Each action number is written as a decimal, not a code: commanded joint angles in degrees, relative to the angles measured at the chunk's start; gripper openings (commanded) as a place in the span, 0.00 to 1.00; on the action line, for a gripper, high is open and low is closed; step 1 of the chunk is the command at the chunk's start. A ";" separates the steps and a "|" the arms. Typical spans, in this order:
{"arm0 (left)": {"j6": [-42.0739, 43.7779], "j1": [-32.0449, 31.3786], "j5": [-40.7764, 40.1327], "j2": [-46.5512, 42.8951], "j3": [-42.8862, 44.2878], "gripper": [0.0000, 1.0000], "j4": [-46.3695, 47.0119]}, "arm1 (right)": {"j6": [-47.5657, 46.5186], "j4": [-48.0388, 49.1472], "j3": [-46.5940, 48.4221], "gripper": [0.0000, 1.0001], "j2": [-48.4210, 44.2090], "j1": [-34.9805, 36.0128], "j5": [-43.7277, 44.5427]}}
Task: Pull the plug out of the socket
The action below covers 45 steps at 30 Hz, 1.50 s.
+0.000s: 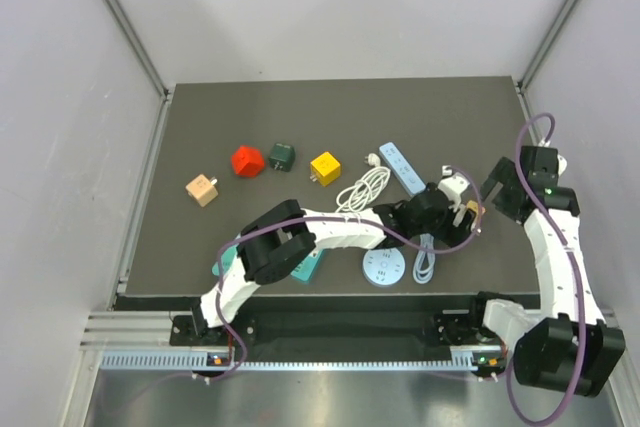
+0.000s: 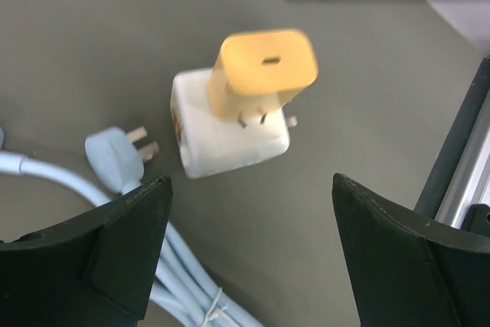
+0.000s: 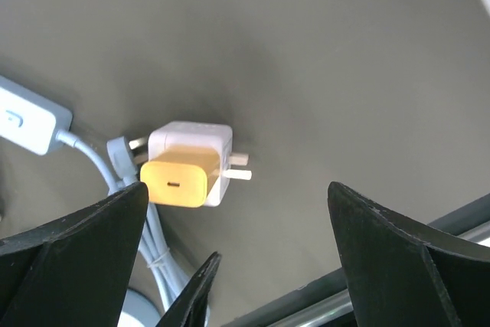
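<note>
A white cube socket adapter (image 2: 230, 143) lies on the dark mat with a yellow plug (image 2: 264, 74) seated in it, the plug's prongs partly showing. Both also show in the right wrist view, adapter (image 3: 191, 139) and plug (image 3: 176, 180), and in the top view, adapter (image 1: 455, 187) and plug (image 1: 468, 212). My left gripper (image 2: 251, 181) is open and empty, just short of the adapter, touching nothing. My right gripper (image 3: 237, 189) is open and empty, above and to the right of it. In the top view the left gripper (image 1: 445, 209) and right gripper (image 1: 492, 192) flank the adapter.
A light blue cable bundle (image 2: 184, 281) with its plug (image 2: 115, 158) lies left of the adapter. A blue power strip (image 1: 402, 167), white cable (image 1: 365, 187), round disc (image 1: 383, 269), and red (image 1: 248, 160), green (image 1: 281, 155), yellow (image 1: 324, 167) and tan (image 1: 202, 189) cubes sit on the mat.
</note>
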 commanded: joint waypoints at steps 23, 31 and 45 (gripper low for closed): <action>9.28 -0.15 -0.84 10.96 24.46 0.77 -7.67 | 4.07 2.22 -2.75 0.98 -5.35 -9.03 4.02; 8.66 -0.15 -0.84 11.58 24.47 0.46 -8.55 | 3.55 2.92 -3.62 0.98 -5.44 -9.20 2.97; -4.60 5.82 13.55 7.10 21.13 0.00 -6.71 | 2.41 5.38 -6.96 0.99 -6.58 -9.12 -6.34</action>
